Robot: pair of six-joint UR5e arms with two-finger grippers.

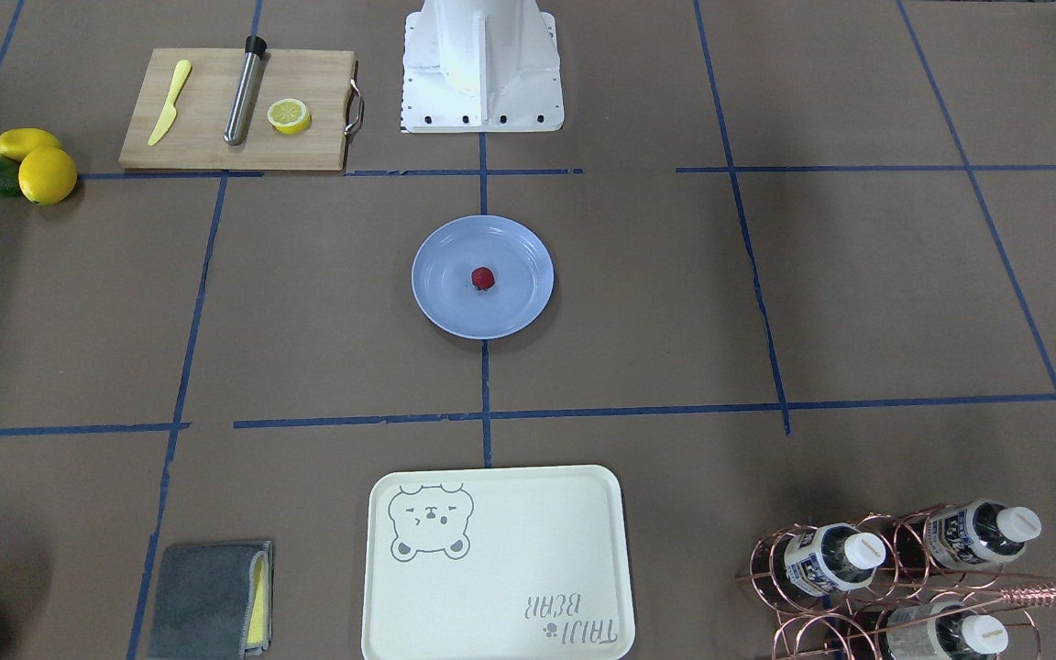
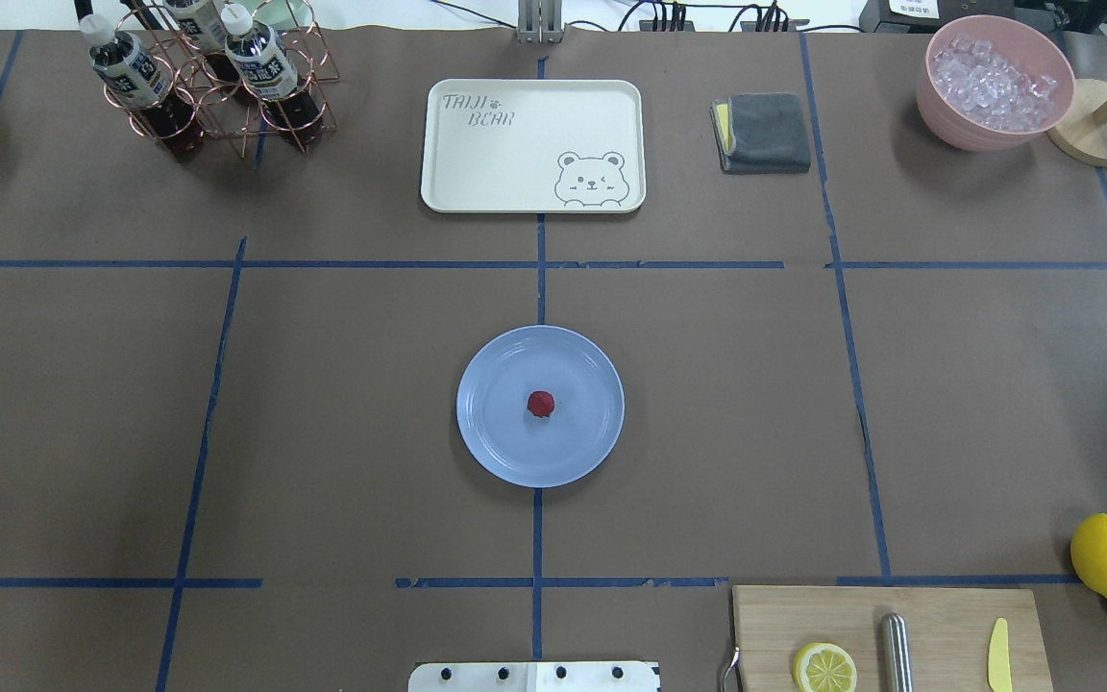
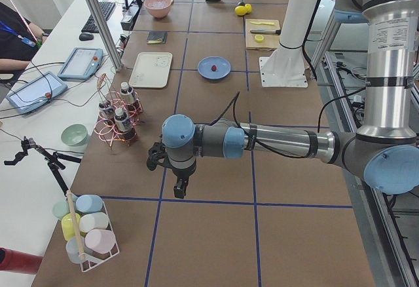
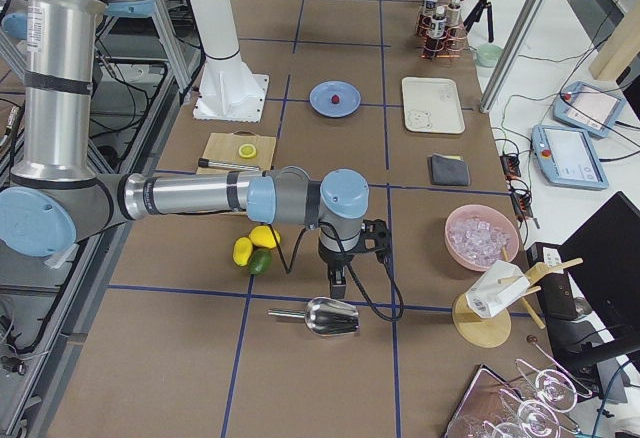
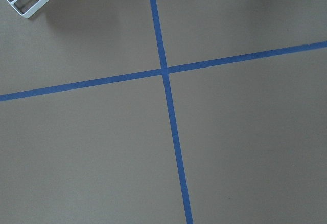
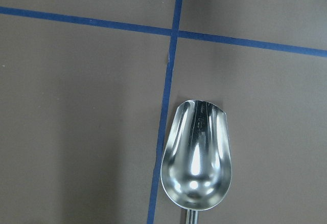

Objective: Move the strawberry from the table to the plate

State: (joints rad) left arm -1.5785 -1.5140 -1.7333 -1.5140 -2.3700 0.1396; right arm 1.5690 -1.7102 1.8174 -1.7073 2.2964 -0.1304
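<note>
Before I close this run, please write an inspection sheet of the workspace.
Surface: brown-paper table with blue tape grid; no spill seen.
Job's things: strawberry lies near the middle of the blue plate.
Clutter: cutting board with lemon half, bear tray, grey cloth, bowl of ice, bottle rack.
Grippers: left gripper over bare table; right gripper over a metal scoop; open or shut cannot be told.
Cables: a black cable runs by each wrist.
Surroundings: a person at the side desk with tablets.
</note>
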